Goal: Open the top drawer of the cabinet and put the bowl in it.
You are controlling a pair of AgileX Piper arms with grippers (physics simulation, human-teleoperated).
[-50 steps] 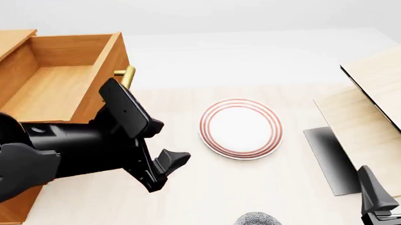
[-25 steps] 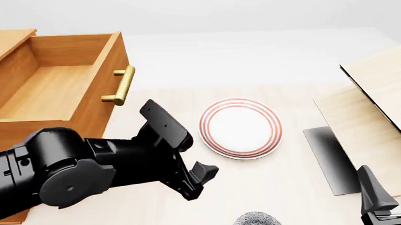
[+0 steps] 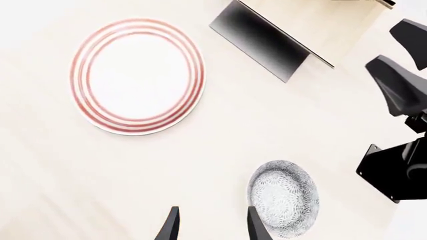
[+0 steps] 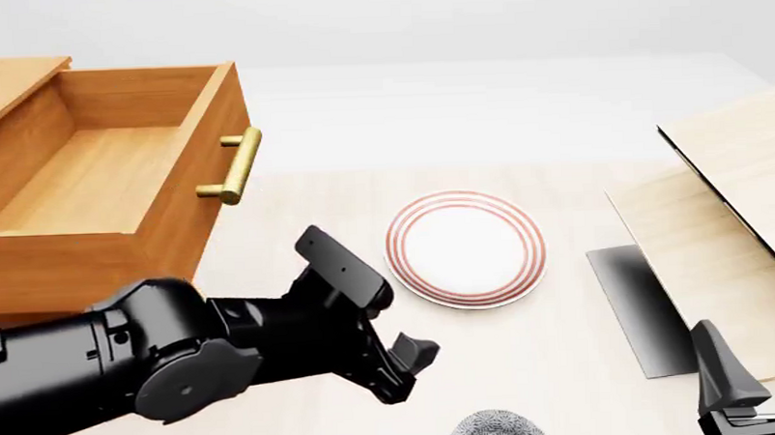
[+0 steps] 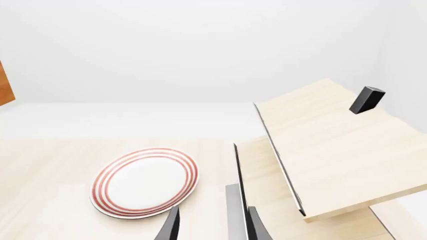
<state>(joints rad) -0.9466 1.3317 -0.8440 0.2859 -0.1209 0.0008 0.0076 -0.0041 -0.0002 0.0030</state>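
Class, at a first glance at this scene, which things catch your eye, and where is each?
The top drawer stands pulled open at far left. The red-ringed plate lies mid-table. The big black left arm reaches over the near table, its left gripper near the speckled bowl at the front edge.

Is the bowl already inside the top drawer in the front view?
No. The bowl sits on the table at the near edge, while the open top drawer shows only bare wood inside.
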